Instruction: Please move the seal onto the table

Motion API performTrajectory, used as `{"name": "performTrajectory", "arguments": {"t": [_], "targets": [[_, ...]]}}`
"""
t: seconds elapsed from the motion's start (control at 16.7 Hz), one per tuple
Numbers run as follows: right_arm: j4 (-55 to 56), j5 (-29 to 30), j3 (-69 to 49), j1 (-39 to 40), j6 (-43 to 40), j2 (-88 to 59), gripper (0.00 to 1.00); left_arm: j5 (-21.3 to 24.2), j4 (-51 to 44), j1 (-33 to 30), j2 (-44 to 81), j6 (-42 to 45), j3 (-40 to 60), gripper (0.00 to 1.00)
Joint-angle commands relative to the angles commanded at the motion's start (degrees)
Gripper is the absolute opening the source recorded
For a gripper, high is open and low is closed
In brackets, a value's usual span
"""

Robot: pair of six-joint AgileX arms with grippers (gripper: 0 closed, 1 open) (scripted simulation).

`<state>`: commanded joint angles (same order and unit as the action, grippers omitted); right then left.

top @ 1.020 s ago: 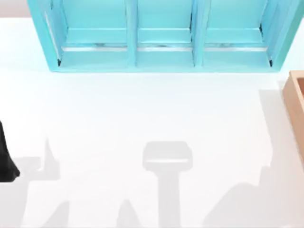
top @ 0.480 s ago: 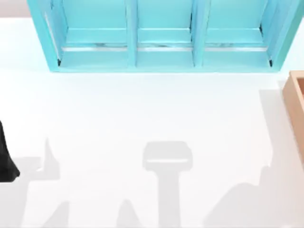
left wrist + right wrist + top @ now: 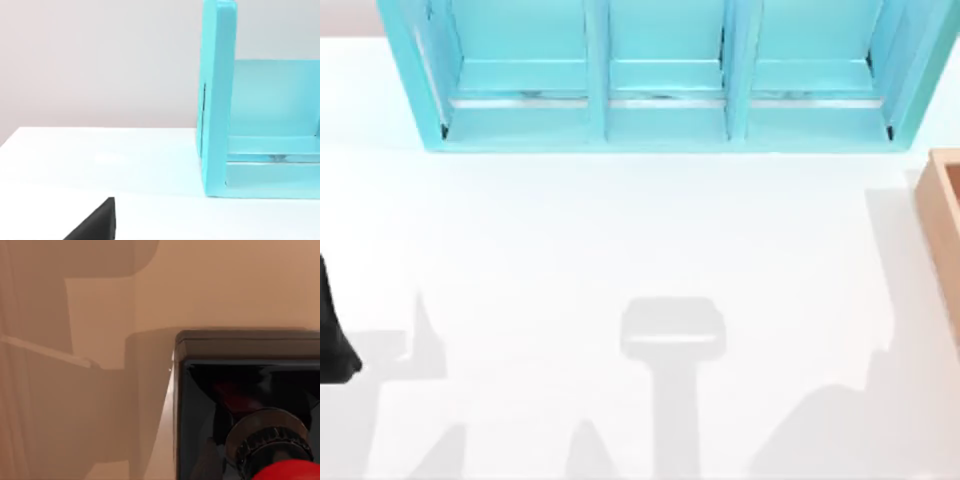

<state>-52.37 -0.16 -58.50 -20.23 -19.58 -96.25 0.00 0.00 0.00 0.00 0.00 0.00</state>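
Three views, seal sitting in the wooden box.
Top view: white table [image 3: 620, 240], turquoise cabinet [image 3: 660, 75] at the back, tan wooden box [image 3: 945, 200] at the right edge, left arm [image 3: 332, 335] dark at the left edge. Left wrist view: cabinet side ahead, left gripper's grip cannot be told. Right wrist view: seal [image 3: 250, 410] close under the camera, black block, red knob, tan box floor around; right gripper's grip cannot be told.

The top view looks straight down on the white counter [image 3: 620, 230], the turquoise cabinet [image 3: 665, 75] at its far edge. The left wrist view looks low and level across the counter [image 3: 100, 165], sharing that cabinet's end wall [image 3: 215, 100]. The right wrist view sits very near the seal [image 3: 250, 415] on tan wood.
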Motion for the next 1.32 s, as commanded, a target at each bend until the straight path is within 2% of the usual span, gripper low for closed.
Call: {"name": "performTrajectory", "arguments": {"t": [0.6, 0.84, 1.32], "targets": [[-1.95, 0.06, -1.56, 1.53, 1.89, 0.47, 0.00, 0.00, 0.00, 0.00, 0.00, 0.00, 0.00, 1.00], [-9.95, 0.30, -8.29, 7.98, 8.59, 1.07, 0.00, 0.00, 0.00, 0.00, 0.00, 0.00, 0.00, 1.00], [-29.90, 0.05, -24.58, 26.53, 26.59, 5.24, 0.00, 0.00, 0.00, 0.00, 0.00, 0.00, 0.00, 1.00]]}}
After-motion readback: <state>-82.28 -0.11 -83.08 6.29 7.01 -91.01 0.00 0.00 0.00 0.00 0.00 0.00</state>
